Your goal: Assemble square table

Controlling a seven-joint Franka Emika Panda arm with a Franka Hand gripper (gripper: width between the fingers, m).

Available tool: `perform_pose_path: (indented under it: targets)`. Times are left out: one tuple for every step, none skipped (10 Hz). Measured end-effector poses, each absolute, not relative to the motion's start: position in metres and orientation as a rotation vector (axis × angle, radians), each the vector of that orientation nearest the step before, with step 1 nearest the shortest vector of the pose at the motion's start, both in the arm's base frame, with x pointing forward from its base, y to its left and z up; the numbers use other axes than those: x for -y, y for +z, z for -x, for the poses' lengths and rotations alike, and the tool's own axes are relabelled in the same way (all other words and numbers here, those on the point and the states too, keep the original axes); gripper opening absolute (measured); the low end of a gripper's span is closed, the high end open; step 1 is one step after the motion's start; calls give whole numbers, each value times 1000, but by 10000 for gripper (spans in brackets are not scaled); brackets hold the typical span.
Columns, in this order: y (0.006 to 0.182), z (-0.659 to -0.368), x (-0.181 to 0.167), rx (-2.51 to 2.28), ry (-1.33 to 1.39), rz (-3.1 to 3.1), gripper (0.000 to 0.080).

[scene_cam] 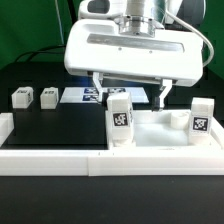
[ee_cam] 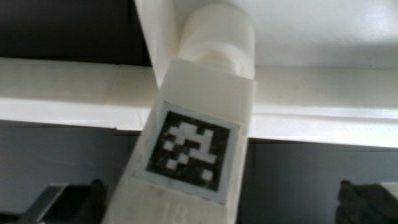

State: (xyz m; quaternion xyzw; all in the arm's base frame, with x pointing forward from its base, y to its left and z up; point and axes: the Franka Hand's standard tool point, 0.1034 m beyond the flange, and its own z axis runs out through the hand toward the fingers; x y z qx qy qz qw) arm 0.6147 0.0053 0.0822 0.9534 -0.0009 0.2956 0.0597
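Observation:
The square table's white tray-like top (scene_cam: 155, 135) lies at the exterior view's right. One tagged white leg (scene_cam: 120, 116) stands upright at its near-left corner, and another leg (scene_cam: 200, 117) stands at its right side. My gripper (scene_cam: 130, 92) hangs open just above the first leg, with a finger on either side and not touching it. In the wrist view that leg (ee_cam: 192, 150) fills the middle, and the dark fingertips (ee_cam: 63, 205) stand well apart from it. Two loose legs (scene_cam: 22, 97) (scene_cam: 48, 96) lie at the left.
The marker board (scene_cam: 82, 95) lies behind the black mat (scene_cam: 55, 125). A long white border rail (scene_cam: 50, 157) runs along the front and up the left side.

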Motion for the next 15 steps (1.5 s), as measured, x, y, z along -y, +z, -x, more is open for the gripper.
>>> perform_pose_path:
  targets:
    - [82, -615, -5, 2, 895, -2886, 648]
    - [82, -615, -5, 1, 895, -2886, 648]
    - [82, -615, -5, 0, 895, -2886, 648]
    - [82, -614, -2, -5, 873, -2891, 648]
    - [91, -616, 9, 15, 834, -2907, 648]
    - [100, -618, 22, 25, 798, -2926, 648]
    - [106, -619, 33, 40, 745, -2963, 648]
    - [113, -621, 38, 40, 699, -3003, 648]
    - [117, -622, 41, 44, 637, -3053, 648]
    - [120, -627, 39, 56, 586, -3099, 648]
    - [121, -631, 35, 58, 571, -3119, 648]
    - [121, -633, 24, 54, 403, -3184, 648]
    - [120, -640, 16, 69, 267, -3228, 648]
    - [115, -643, 8, 73, 161, -3244, 648]
    - [107, -641, 1, 30, -5, -3226, 648]
